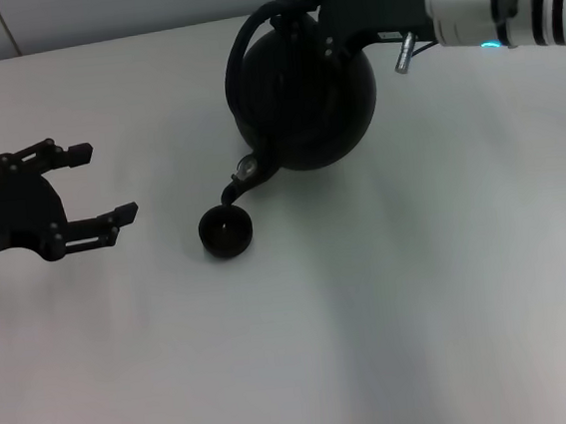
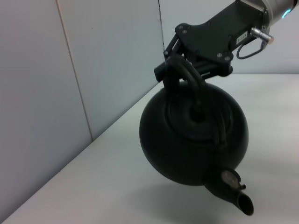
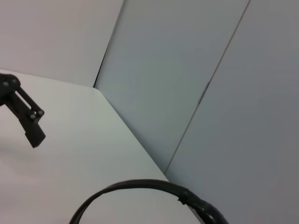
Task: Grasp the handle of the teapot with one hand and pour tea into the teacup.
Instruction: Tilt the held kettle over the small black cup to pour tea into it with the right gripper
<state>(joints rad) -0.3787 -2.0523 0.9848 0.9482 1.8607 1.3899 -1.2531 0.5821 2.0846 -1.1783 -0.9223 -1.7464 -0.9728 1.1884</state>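
Note:
The round black teapot [image 1: 302, 95] hangs in the air, tipped forward, with its spout [image 1: 240, 181] pointing down just above the small black teacup [image 1: 226, 231] on the table. My right gripper [image 1: 319, 13] is shut on the arched handle [image 1: 238, 56] at the pot's top. The left wrist view shows the same grip: the right gripper [image 2: 187, 56] clamps the handle [image 2: 187, 74] above the teapot [image 2: 187, 144]. Part of the handle [image 3: 140, 186] crosses the right wrist view. My left gripper [image 1: 110, 181] hovers open to the left of the teacup, holding nothing.
A plain white table [image 1: 423, 309] carries only the teacup. Pale wall panels [image 2: 93, 70] stand along the table's far edge, behind the teapot.

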